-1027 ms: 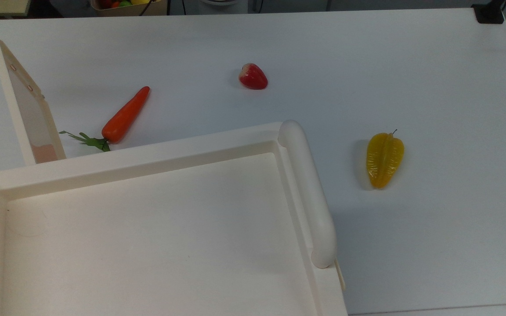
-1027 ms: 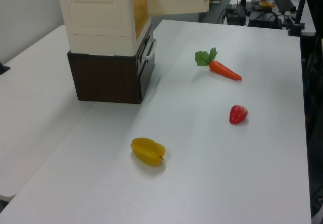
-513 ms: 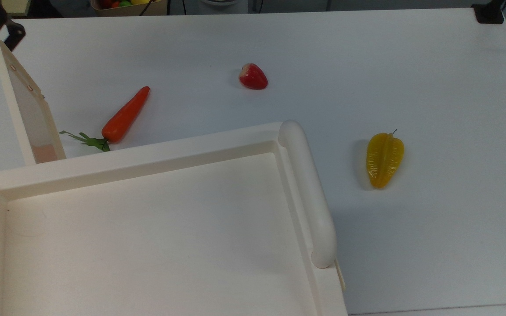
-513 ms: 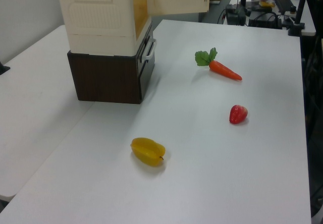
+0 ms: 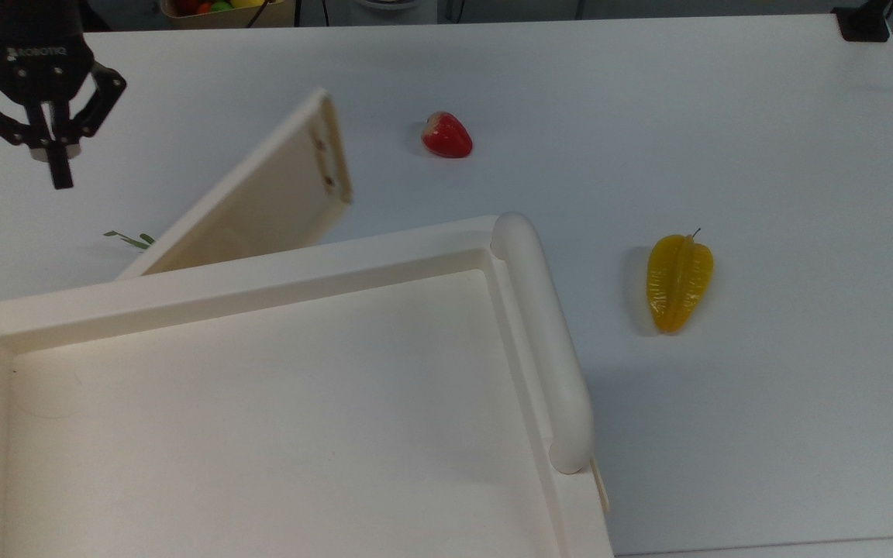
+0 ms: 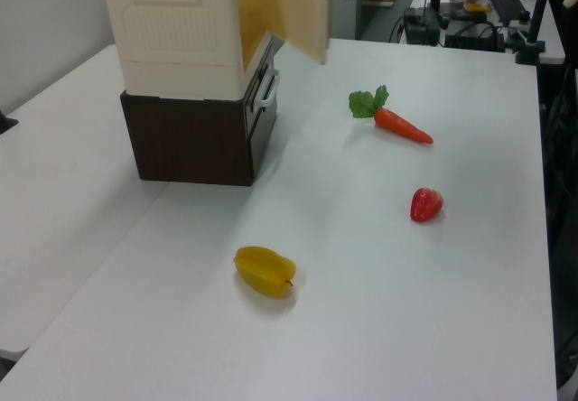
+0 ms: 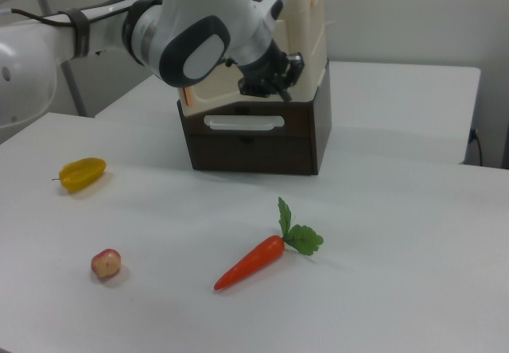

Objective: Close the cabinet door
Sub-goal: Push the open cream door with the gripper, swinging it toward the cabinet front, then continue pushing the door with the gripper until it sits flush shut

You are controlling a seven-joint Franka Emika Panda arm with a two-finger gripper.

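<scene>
The cabinet door (image 5: 260, 198) stood partly swung in, angled roughly midway between wide open and flush, its hinged edge at the cabinet (image 5: 276, 403) front and its free edge with the small metal fittings pointing out over the table (image 5: 725, 116). In the left view the door hung at the top of the cream unit, which sat on a dark brown drawer base (image 6: 194, 139). The gripper (image 5: 51, 147) hovered just off the door's outer face, at the top view's far left, its fingers drawn together to a narrow point and clamped on nothing; that pinched shape looked suited to pushing a flat panel rather than gripping it. The arm (image 7: 191, 35) reached across the cabinet front in the right view. A further push toward the cabinet appeared needed before the door would sit shut. The carrot (image 6: 402, 125) lay on the table near the door's swing, its leaves peeking past the panel in the top view. The strawberry (image 5: 446, 136) and the yellow starfruit (image 5: 679, 283) lay well apart, farther out.
</scene>
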